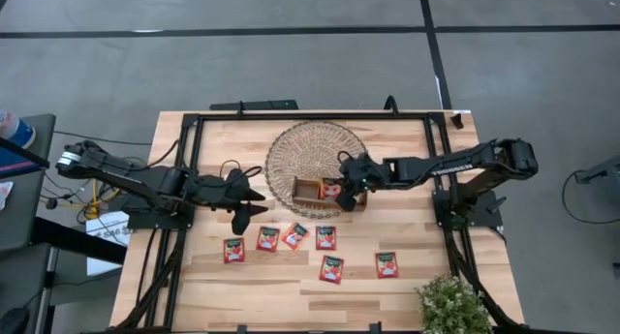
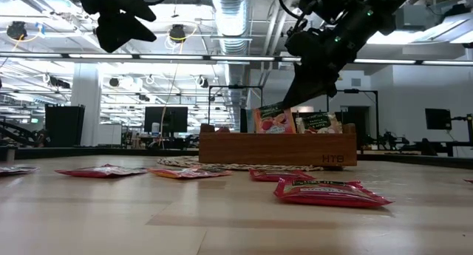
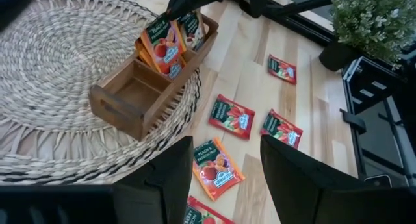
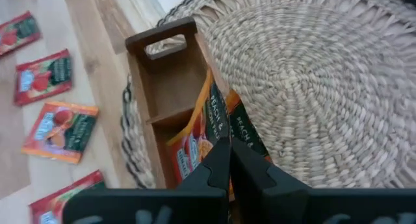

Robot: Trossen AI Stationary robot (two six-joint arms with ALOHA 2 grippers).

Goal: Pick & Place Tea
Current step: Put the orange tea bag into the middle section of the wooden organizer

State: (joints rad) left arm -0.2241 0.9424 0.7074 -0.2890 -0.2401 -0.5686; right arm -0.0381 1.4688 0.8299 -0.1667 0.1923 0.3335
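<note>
Right end effector (image 1: 341, 189) closed over upright tea sachets (image 1: 332, 190) in wooden tray (image 1: 308, 189) on woven mat (image 1: 300, 145), left end effector (image 1: 254, 209) half-open, empty, six sachets (image 1: 330, 268) loose on bench (image 1: 407, 227), potted plant (image 1: 450, 305) at corner.

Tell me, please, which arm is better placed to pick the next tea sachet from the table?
Probably the left. Its claw hangs open above the row of loose sachets on the wood, while the right claw is shut, over the wooden tray.

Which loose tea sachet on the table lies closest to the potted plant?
The sachet farthest toward the right arm's side, in the row nearer the plant. The other five loose sachets all lie farther toward the left arm.
</note>
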